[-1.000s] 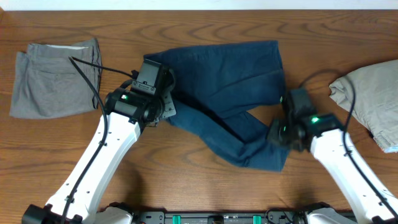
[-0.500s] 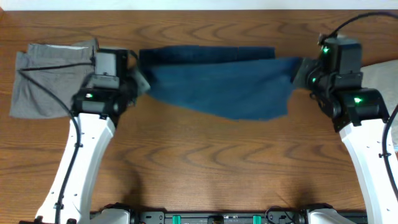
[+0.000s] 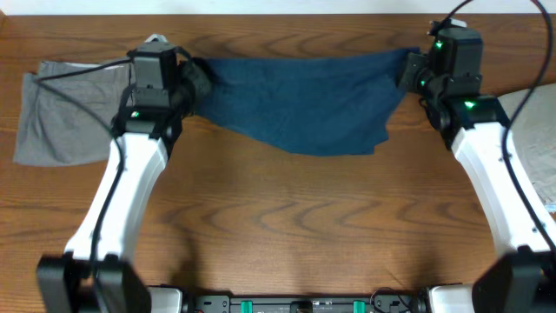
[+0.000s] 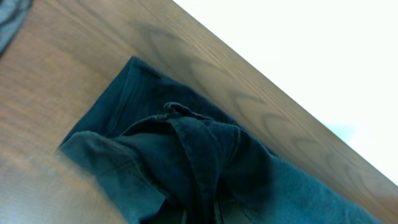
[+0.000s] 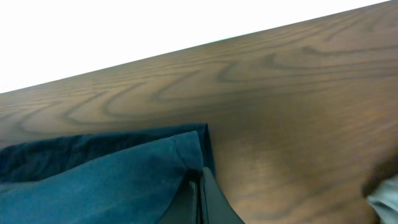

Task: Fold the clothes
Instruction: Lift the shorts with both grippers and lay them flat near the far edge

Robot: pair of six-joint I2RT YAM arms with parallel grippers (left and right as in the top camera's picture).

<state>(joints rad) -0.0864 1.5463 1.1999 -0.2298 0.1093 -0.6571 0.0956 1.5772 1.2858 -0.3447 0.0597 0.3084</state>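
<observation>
— Over at the far side of the table, stretched wide from end to end: the clothes. Dark blue, top edge straight and tight, bottom edge sagging down in a curve
— Folded yet?
— Not really. Maybe doubled over once, hard to tell. Spread out and ready, with no neat fold to see. Lots left to do, probably: laying down flat, folding over, making small
— And the left claw?
— Pinched shut on the clothes, at the left corner, with a bunch of cloth squashed inside. Arm reaching long up the table, just beside the grey shorts
— And the right claw?
— Clamped tight on the clothes too, at the other corner. Arm stretched far up as well, near the pale garment at the right edge
— Up in the air or down on the table?
— Hard to tell
</observation>
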